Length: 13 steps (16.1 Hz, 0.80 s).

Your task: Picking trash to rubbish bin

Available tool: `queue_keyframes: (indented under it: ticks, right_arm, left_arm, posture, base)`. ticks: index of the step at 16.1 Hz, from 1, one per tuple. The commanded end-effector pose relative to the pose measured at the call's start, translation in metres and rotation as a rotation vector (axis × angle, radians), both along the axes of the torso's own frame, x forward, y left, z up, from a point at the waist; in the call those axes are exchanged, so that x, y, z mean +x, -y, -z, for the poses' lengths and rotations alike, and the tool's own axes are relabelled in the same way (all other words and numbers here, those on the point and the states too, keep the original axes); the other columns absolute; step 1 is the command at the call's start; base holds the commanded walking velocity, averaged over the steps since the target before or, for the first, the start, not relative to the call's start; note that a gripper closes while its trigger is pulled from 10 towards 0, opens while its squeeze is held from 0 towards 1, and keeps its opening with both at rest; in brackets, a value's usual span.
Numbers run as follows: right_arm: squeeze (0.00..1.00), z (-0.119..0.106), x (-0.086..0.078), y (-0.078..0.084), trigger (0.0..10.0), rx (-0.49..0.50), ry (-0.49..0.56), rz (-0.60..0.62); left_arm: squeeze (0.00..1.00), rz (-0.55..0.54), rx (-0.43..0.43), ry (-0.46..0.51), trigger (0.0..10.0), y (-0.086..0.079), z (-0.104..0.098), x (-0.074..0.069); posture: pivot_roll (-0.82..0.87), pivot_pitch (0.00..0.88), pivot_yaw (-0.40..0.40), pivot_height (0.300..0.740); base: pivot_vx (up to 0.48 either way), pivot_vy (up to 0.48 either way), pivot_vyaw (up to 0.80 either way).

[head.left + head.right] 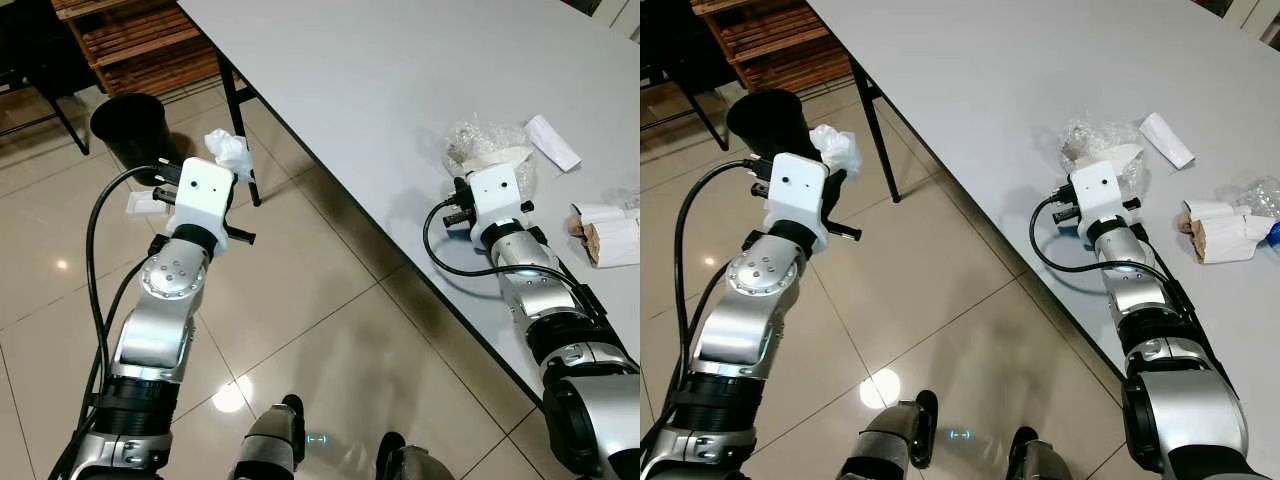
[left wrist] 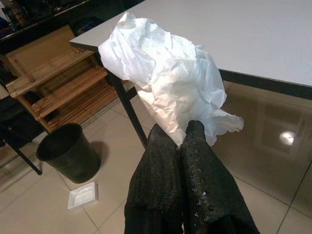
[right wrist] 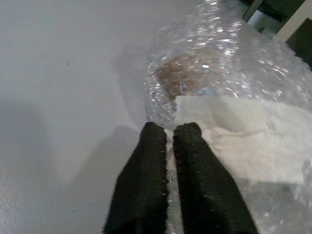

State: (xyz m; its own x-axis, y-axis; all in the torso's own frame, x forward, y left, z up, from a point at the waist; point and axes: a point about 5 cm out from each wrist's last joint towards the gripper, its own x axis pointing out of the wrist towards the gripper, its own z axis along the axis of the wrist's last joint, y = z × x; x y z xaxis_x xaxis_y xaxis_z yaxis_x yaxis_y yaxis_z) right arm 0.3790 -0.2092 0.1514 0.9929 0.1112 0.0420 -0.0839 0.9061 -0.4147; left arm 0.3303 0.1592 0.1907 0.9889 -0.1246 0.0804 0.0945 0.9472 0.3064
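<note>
My left gripper (image 2: 175, 129) is shut on a crumpled white tissue (image 2: 165, 83), held above the tiled floor beside the table's corner. A black rubbish bin (image 1: 130, 125) stands on the floor just beyond it, open side up. On the grey table (image 1: 400, 70), my right gripper (image 3: 169, 129) is slightly open at the edge of a flat white paper (image 3: 243, 141). That paper lies on a wad of clear bubble wrap (image 3: 219, 63) with something brown inside.
A black table leg (image 1: 240, 130) stands close to the held tissue. A small white square tray (image 2: 83, 195) lies on the floor near the bin. Wooden shelves (image 1: 140, 40) stand behind. More scraps lie on the table: a folded white slip (image 1: 552, 142) and torn paper-wrapped cardboard (image 1: 610, 235).
</note>
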Motion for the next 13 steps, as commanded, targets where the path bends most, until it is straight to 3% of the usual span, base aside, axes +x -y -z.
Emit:
queue_keyframes:
  ticks: [1,3,6,13]
  right_arm:
    - [0.00,0.026,-0.010,0.009,0.0,0.002,-0.099,0.039]
    - [0.00,0.001,-0.005,0.013,0.0,0.018,0.017,0.049]
    - [0.00,-0.011,-0.005,0.013,0.0,0.019,0.084,0.038]
    - [0.00,-0.057,-0.023,0.020,0.0,0.009,0.284,0.048]
  left_arm:
    - [0.00,0.005,0.002,0.002,0.0,0.004,0.001,0.001]
    - [0.00,0.013,-0.019,0.006,0.0,0.010,0.003,0.004]
    - [0.00,0.017,-0.036,0.008,0.0,0.016,0.004,0.007]
    - [0.00,0.043,-0.106,0.012,0.0,0.040,0.011,0.016]
  posture:
    - [0.46,0.245,0.022,0.740]
    - [0.43,0.226,0.008,0.740]
    - [0.41,0.213,-0.001,0.740]
    - [0.30,0.156,-0.037,0.740]
  base:
    - [0.000,0.000,0.00]
    - [0.000,0.000,0.00]
    - [0.000,0.000,0.00]
    - [0.000,0.000,0.00]
